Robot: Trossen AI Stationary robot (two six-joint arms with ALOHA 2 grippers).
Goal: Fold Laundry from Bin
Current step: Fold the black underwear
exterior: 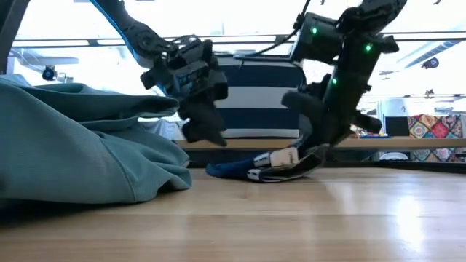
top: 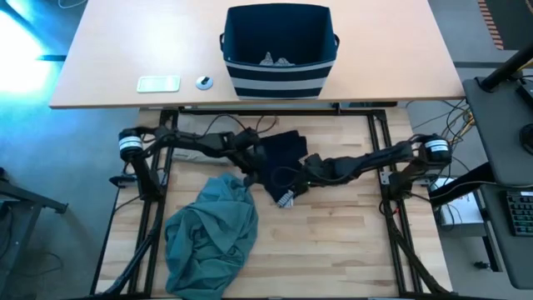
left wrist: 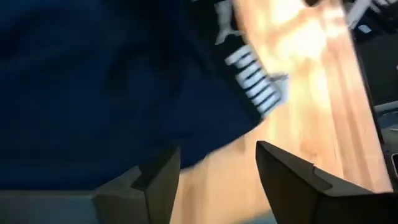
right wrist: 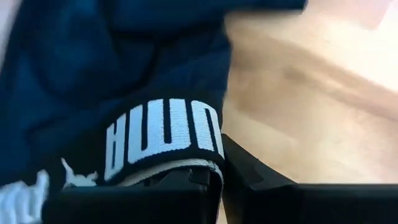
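Right gripper (top: 293, 193), jaws closed on the white-lettered waistband at the near right corner of the navy garment (top: 279, 158); in the right wrist view the band (right wrist: 163, 135) is pinched between the fingers. The low view shows this corner lifted slightly off the wooden desk (top: 350, 242) while the rest of the cloth trails flat. From the held corner the garment runs away toward the far left, so its long axis lies diagonally, near right to far left, between the two arms. Left gripper (top: 250, 167), jaws apart and holding nothing, hovers over the garment's left edge; its wrist view shows the open fingers (left wrist: 287, 180) above bare wood with the navy cloth just beyond. The left gripper is thus the nearer to the free far-left side, and the next move probably calls for it to take that side so the piece can be spread. The teal-green garment (top: 212, 233) lies heaped at near left, just beside the navy one. The striped bin (top: 279, 79) stands on the farther desk, well apart, with small grey pieces (top: 275, 59) inside.
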